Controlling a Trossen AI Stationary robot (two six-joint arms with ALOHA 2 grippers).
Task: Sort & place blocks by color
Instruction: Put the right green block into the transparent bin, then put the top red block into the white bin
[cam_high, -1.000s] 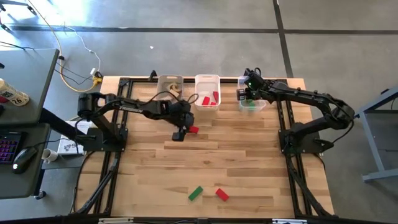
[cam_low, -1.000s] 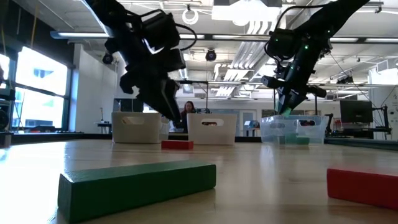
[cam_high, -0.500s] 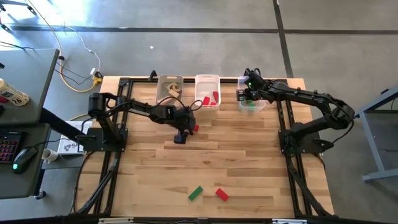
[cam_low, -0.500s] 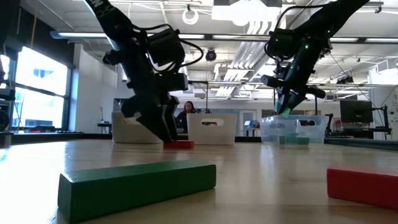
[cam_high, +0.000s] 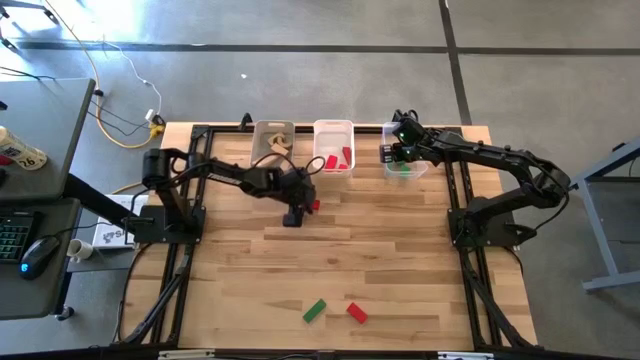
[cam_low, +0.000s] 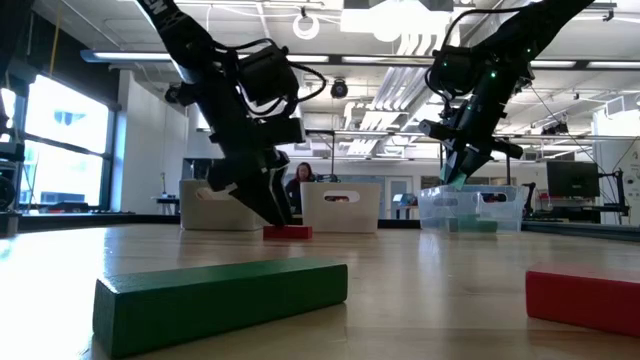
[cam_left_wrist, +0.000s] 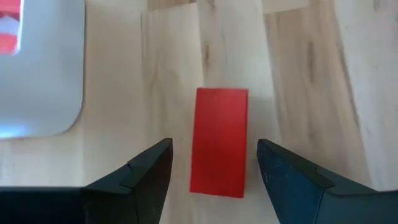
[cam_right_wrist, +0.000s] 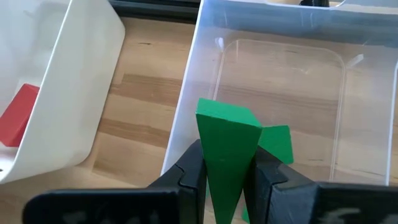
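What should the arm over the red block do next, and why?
Probably close its fingers. The left gripper is open and low at the table, one finger on each side of the red block, which lies flat between them, not yet pinched.

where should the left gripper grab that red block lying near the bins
Grip the red block across its two long side faces, coming straight down from above. It lies flat on the table, its long faces clear of other things, and the left gripper is open with a finger on each side, apart from the block.
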